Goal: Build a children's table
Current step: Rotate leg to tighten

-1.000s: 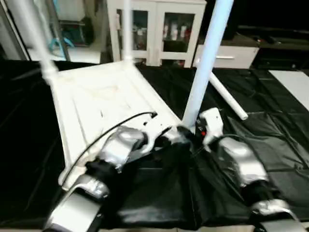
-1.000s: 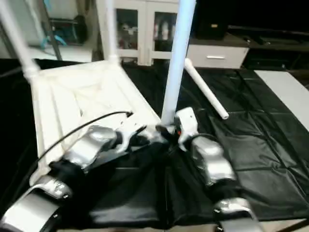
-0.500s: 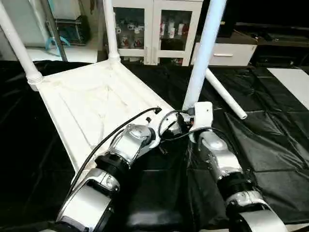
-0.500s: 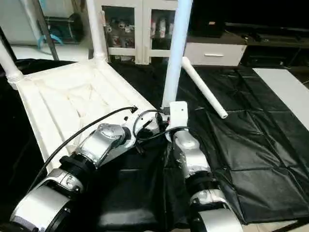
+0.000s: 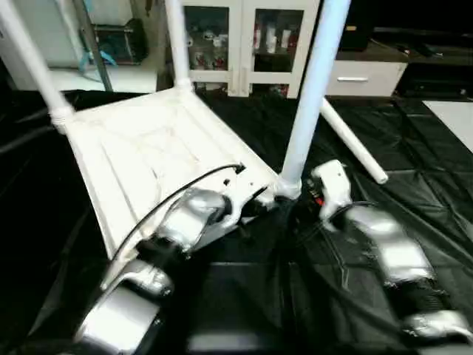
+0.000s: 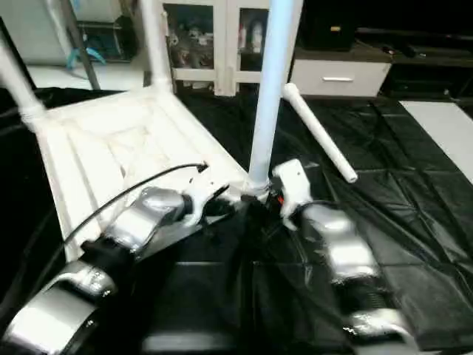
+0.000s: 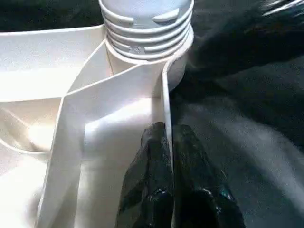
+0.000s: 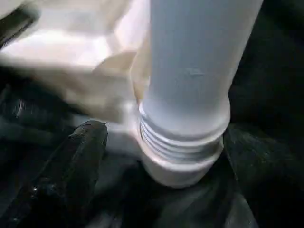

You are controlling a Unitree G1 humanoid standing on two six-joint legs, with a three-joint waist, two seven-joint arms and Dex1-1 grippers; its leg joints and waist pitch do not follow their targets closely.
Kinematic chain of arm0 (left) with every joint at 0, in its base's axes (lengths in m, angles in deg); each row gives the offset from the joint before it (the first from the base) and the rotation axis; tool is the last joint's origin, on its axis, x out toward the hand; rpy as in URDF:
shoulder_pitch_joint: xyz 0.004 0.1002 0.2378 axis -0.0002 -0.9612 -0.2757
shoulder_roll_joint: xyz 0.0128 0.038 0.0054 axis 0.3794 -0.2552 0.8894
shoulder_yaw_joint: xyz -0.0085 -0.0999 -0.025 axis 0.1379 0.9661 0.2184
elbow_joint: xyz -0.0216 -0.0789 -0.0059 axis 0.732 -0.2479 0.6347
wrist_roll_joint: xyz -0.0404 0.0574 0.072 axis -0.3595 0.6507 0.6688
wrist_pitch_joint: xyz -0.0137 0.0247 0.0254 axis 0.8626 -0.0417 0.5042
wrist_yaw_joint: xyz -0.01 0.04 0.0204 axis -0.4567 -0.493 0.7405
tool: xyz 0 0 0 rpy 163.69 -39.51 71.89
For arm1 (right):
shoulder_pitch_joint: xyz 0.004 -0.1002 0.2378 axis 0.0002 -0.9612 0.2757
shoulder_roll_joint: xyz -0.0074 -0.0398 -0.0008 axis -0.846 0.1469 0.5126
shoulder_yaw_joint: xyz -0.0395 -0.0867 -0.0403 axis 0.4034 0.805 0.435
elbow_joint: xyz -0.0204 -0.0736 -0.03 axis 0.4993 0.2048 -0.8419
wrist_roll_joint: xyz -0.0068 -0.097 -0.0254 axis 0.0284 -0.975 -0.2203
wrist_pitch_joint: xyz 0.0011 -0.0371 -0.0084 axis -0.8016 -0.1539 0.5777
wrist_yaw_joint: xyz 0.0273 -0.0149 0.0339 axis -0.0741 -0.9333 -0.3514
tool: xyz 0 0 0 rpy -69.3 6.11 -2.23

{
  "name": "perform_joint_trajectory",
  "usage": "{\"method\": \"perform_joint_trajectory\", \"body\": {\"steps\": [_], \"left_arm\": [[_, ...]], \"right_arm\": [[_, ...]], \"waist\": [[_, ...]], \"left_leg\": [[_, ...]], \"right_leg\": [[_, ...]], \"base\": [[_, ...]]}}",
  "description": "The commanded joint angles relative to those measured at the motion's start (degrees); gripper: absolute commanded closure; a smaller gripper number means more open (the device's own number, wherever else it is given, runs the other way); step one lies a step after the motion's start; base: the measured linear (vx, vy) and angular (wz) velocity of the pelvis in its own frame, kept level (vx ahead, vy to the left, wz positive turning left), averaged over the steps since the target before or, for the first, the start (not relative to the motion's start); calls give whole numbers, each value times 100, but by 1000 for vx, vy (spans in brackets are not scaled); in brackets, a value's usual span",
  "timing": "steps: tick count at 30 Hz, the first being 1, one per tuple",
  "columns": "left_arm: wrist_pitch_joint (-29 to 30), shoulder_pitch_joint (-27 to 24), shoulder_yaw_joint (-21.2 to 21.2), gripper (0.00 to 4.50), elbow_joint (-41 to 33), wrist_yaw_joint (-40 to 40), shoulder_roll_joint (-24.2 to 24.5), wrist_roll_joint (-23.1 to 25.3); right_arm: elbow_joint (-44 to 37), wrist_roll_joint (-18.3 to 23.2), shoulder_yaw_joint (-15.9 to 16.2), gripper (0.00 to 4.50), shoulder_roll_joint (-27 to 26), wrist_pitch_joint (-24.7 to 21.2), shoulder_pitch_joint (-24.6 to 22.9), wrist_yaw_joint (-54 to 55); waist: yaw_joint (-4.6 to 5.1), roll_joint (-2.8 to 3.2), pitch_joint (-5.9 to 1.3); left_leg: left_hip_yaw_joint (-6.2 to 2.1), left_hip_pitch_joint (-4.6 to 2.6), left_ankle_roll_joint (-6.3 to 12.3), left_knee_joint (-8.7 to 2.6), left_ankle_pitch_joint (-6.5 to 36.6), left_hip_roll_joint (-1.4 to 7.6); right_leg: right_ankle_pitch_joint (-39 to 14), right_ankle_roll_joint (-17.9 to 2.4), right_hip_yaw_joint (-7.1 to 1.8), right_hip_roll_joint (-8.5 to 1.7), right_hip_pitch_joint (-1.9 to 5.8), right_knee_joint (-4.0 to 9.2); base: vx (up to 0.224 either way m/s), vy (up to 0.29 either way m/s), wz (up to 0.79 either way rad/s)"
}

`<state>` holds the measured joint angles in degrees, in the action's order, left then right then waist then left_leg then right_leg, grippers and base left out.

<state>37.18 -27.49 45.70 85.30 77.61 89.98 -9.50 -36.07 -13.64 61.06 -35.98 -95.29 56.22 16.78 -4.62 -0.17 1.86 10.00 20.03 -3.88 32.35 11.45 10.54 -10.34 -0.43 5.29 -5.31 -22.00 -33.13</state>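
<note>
Leg (image 5: 310,89) stands in the near corner socket of the upturned top (image 5: 148,148), light, stiff, slick plastic best gripped low by the threads, left gripper (image 7: 167,135) pinching the rim wall, right gripper (image 8: 156,142) spread around the base.

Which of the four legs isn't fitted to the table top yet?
The leg lying flat on the black sheet, on the robot's right beyond the table top. The other three stand upright in corner sockets.
</note>
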Motion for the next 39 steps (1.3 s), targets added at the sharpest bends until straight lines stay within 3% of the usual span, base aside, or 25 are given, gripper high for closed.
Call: {"method": "perform_joint_trajectory", "body": {"steps": [1, 8, 9, 12, 16, 28, 36, 39], "left_arm": [[108, -321, -486, 450, -31, 762, 167, 47], [227, -681, -938, 450, -944, 2020, 686, -191], [229, -691, -942, 450, -981, 2042, 703, -175], [211, -705, -937, 450, -1028, 2073, 723, -147], [264, -714, -942, 450, -1120, 2067, 764, -122], [372, -747, -933, 450, -1221, 2089, 829, -102], [461, -744, -887, 450, -1172, 1990, 784, -117], [582, -670, -687, 450, -955, 1539, 597, -106]], "right_arm": [[-268, 141, 169, 40, 162, 54, -58, -643], [-375, 235, 209, 40, 553, 281, -32, -1378], [-379, 238, 233, 40, 581, 275, -24, -1481], [-378, 227, 294, 40, 623, 267, -13, -1674], [-286, 175, 462, 40, 671, 273, 15, -2009], [-56, 50, 533, 149, 650, 420, 84, -2151], [186, 159, 296, 178, 386, 523, 81, -1804], [441, 57, 104, 179, 73, 487, 67, -983]], "waist": [[-37, -60, -265], [-136, -21, -253], [-137, -24, -252], [-159, -49, -260], [-169, -53, -268], [-173, -59, -289], [-147, -37, -284], [-123, -74, -262]], "left_leg": [[-63, 12, 547, -354, 828, 307], [-28, -87, 399, -370, 984, 351], [-34, -71, 386, -377, 982, 355], [-21, -54, 332, -371, 970, 340], [-18, -33, 401, -351, 806, 334], [-10, -37, 452, -321, 675, 329], [-9, -38, 403, -326, 795, 325], [-7, -38, 319, -346, 985, 324]], "right_leg": [[-956, -1287, -307, -419, 246, 359], [-774, -1450, -323, -387, 182, 313], [-743, -1456, -324, -392, 199, 301], [-748, -1426, -326, -406, 228, 292], [-635, -1420, -325, -416, 245, 276], [-530, -1480, -311, -400, 255, 252], [-662, -1488, -308, -395, 252, 265], [-1020, -1400, -315, -399, 234, 304]], "base": [[0, 0, 0], [0, 0, 0], [0, 0, 0], [0, 0, 0], [0, 0, 0], [0, 0, 0], [0, 0, 0], [0, 0, 0]]}}
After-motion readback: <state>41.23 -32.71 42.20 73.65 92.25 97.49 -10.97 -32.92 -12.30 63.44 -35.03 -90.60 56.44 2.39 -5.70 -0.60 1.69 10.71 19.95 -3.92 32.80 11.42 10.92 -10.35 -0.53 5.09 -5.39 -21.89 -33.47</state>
